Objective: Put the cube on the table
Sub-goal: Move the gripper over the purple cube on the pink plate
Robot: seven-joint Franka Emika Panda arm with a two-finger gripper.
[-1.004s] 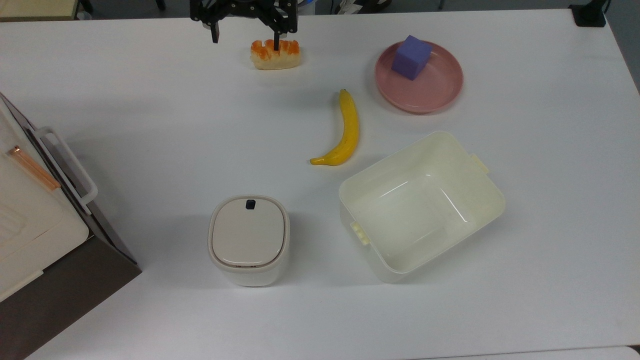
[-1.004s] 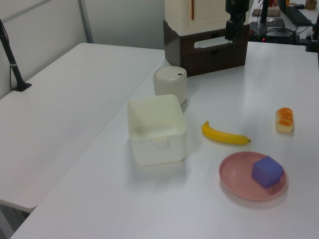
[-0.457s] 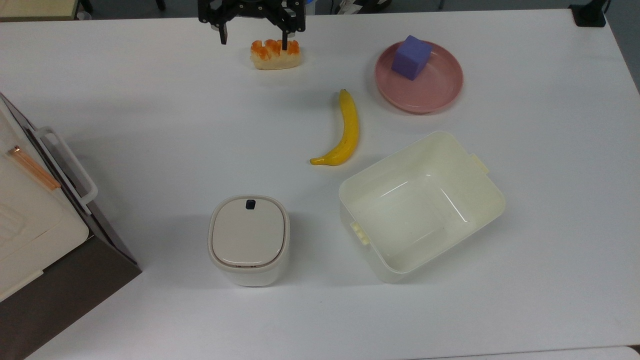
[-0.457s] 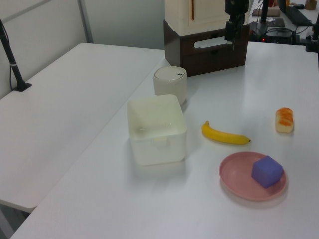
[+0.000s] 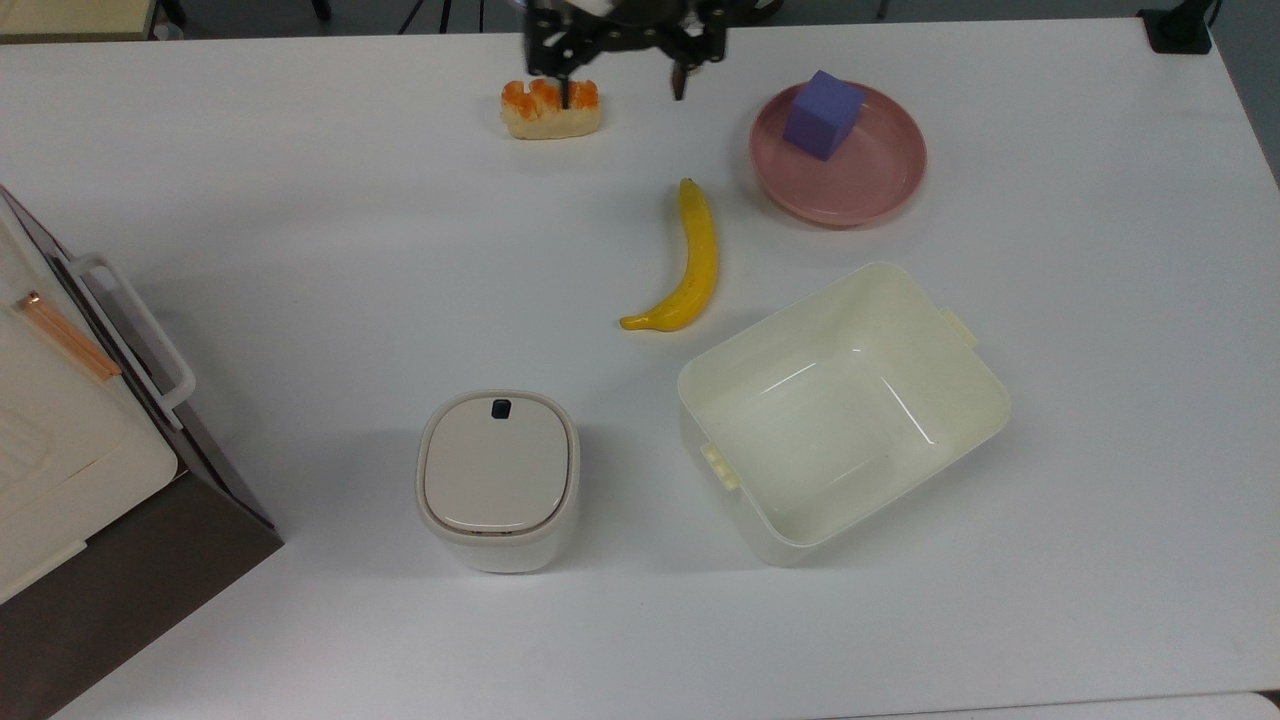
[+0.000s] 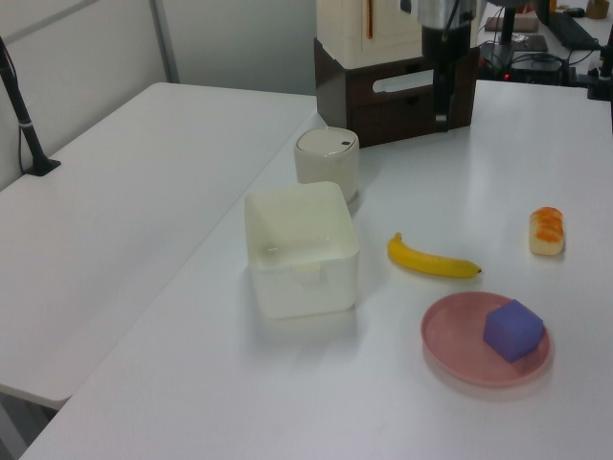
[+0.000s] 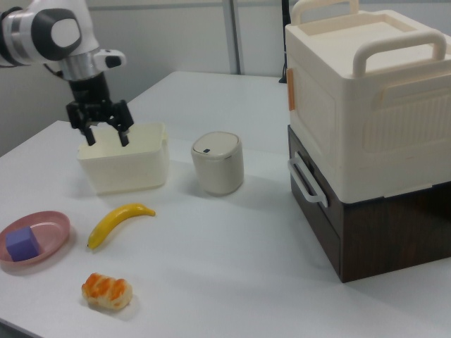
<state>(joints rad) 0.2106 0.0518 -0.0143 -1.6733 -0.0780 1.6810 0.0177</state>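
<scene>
The purple-blue cube [image 5: 822,115] [image 6: 512,331] [image 7: 22,243] rests on the round pink plate [image 5: 858,192] [image 6: 450,343] [image 7: 55,227], near the far edge of the white table [image 5: 300,250]. My gripper [image 5: 622,90] [image 7: 106,137] hangs open above the table with nothing between its fingers. In the top view it sits between the bread piece [image 5: 550,112] and the plate, to the cube's left and well apart from it. One fingertip overlaps the bread in the top view.
A banana [image 5: 692,260] lies mid-table. In front of it is a cream rectangular tub [image 5: 700,372], with a lidded white canister [image 5: 497,478] to the top view's left of the tub. A cream box on a brown cabinet [image 5: 90,470] fills the top view's left edge.
The gripper has moved toward the top view's right, from left of the bread to between the bread and the plate, still open. Cube and other objects have not moved.
</scene>
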